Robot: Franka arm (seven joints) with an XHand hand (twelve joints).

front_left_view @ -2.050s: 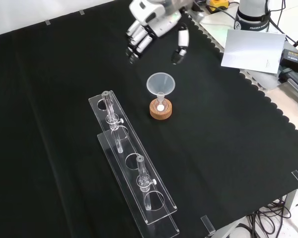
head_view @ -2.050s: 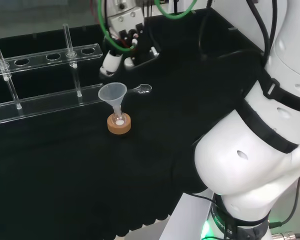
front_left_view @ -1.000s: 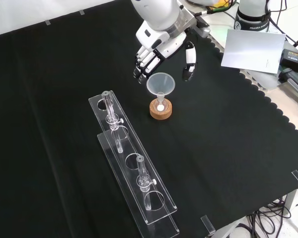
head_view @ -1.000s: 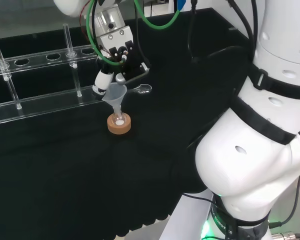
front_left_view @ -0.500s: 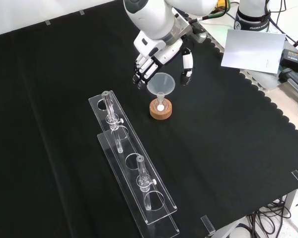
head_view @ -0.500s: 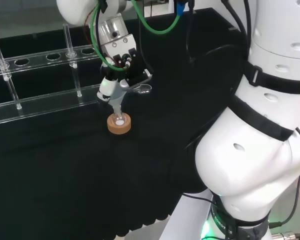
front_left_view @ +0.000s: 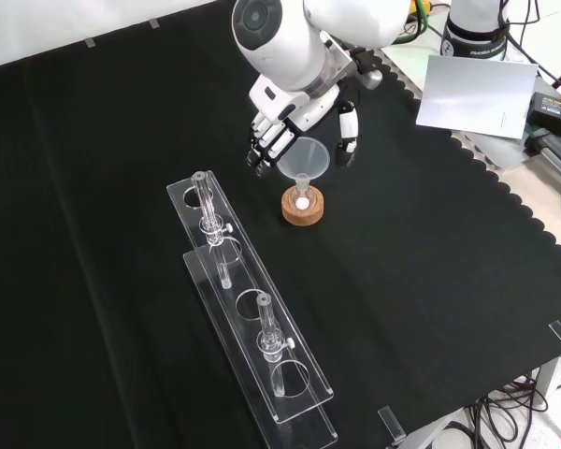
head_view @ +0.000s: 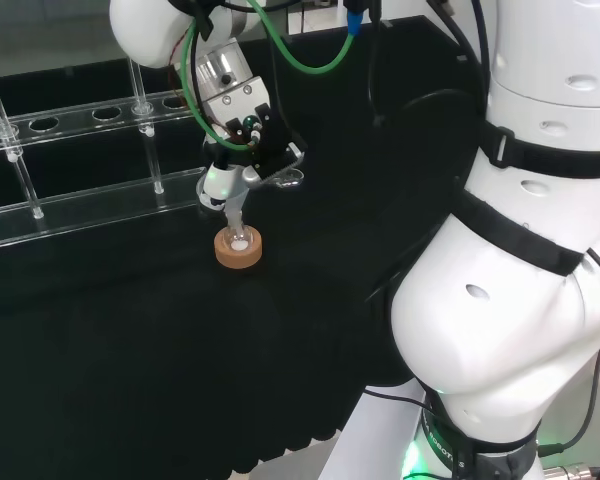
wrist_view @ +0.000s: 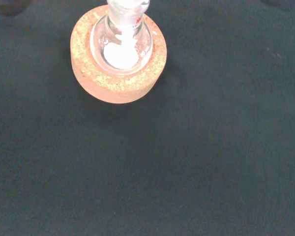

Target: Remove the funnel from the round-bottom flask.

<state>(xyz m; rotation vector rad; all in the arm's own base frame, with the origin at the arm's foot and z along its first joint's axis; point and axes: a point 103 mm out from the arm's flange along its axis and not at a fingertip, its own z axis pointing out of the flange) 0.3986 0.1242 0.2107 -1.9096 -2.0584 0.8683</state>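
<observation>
A clear funnel [front_left_view: 304, 157] stands with its stem in a small round-bottom flask [front_left_view: 302, 200] that holds white powder. The flask sits in a cork ring [front_left_view: 302, 210]. The hand [front_left_view: 294, 105] is low over the funnel, with its fingers [front_left_view: 261, 147] left of the cone and its thumb [front_left_view: 346, 131] right of it, small gaps showing. In the head view the hand [head_view: 236, 120] covers the cone; the stem [head_view: 234, 214] and cork ring [head_view: 239, 249] show below. The wrist view looks down on the cork ring [wrist_view: 96, 81] and the powder in the flask [wrist_view: 120, 51].
A long clear rack [front_left_view: 252, 323] with upright glass tubes lies in front of the flask in the front view, and it is the rack [head_view: 90, 200] at the left in the head view. A small clear piece [head_view: 292, 180] lies on the cloth by the hand. A white sheet [front_left_view: 475, 94] lies beyond the cloth's scalloped edge.
The hand has come down from above and behind the funnel until its fingers and thumb flank the cone. Funnel, flask and cork ring have stayed in place.
</observation>
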